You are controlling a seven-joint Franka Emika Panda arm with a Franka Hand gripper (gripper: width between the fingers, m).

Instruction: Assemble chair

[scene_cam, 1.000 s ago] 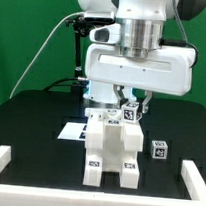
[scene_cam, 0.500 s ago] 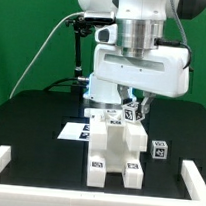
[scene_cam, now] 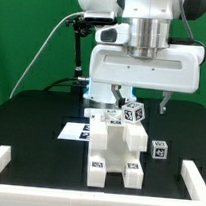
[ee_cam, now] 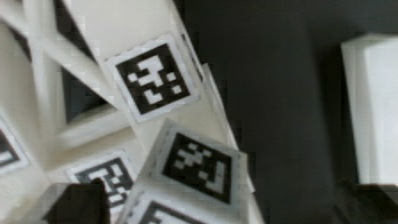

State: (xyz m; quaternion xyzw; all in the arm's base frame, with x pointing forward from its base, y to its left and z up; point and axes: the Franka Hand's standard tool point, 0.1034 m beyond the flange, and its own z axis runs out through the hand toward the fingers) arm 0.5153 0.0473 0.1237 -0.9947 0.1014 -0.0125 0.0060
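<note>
Black table (scene_cam: pixel 30 113) bears white chair (scene_cam: pixel 115 150) — green backdrop (scene_cam: pixel 26 35) behind.

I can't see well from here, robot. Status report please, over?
Gripper open, holding nothing. Chair stands beneath it, partly built. Small block lies apart on the exterior view's right; nothing in the way.

The exterior view faces the chair (scene_cam: pixel 116 142) from slightly above, fairly near. The wrist view shows its tags (ee_cam: pixel 153 78) up close.

fingers (scene_cam: pixel 163 102): sprung wide apart | tagged block (scene_cam: pixel 135 112) atop chair (scene_cam: pixel 116 142): let go | wrist (scene_cam: pixel 144 64): turned back square
</note>
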